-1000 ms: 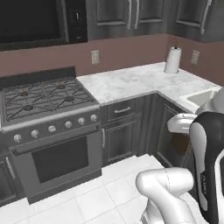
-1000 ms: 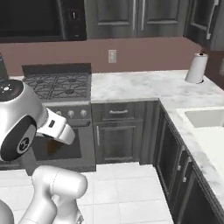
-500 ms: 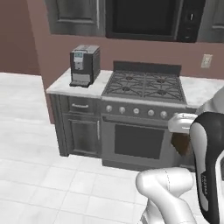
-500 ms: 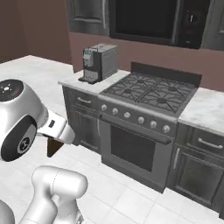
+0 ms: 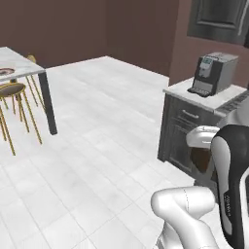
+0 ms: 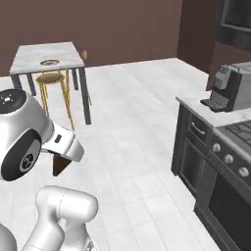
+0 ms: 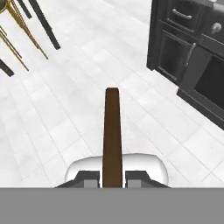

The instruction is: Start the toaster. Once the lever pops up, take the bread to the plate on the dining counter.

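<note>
Clasping the bread (image 7: 112, 135) edge-on, the gripper (image 7: 112, 177) risks dropping it if jolted before reaching the plate (image 6: 48, 62) at ten o'clock on the dining table.

Brown bread (image 7: 112, 135) edge-on in hand (image 7: 112, 177)

The plate (image 5: 6, 71) on the dining counter (image 5: 29, 68) is cut off at the edge.

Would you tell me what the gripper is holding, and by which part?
The gripper holds the bread edge-on, pinched at one end.
</note>
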Controlling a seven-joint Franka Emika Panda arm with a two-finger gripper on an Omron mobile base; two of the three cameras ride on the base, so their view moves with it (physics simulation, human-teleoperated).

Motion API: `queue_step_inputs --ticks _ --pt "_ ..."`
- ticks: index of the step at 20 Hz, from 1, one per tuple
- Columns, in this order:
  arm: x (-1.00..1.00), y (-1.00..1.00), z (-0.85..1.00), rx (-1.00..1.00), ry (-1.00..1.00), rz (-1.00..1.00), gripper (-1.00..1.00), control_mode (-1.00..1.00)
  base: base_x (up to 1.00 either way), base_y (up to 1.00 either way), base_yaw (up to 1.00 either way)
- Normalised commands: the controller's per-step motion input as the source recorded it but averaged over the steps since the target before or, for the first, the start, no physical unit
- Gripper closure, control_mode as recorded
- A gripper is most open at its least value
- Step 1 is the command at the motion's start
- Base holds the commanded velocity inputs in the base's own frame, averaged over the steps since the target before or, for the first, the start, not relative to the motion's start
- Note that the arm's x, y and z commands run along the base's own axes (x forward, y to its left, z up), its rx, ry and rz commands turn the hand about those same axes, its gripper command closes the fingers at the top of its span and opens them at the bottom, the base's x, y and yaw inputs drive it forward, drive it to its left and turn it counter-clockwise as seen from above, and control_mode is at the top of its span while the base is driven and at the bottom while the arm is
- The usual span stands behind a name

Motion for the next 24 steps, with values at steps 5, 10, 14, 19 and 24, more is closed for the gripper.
queue_step_inputs --ticks 5,10,14,19,24 --pt "0.0 0.0 0.0 0.0 0.0 0.0 1.0 1.0 0.08 0.0 0.96" --pt "0.0 0.0 0.0 0.0 0.0 0.0 1.0 1.0 0.5 -0.02 0.85" --pt "0.0 0.0 0.0 0.0 0.0 0.0 1.0 1.0 0.97 -0.29 0.51" --pt "0.0 0.0 0.0 0.0 0.0 0.0 1.0 1.0 1.0 -0.53 0.17" --pt "0.0 0.0 0.0 0.0 0.0 0.0 1.0 1.0 1.0 -0.65 0.04"
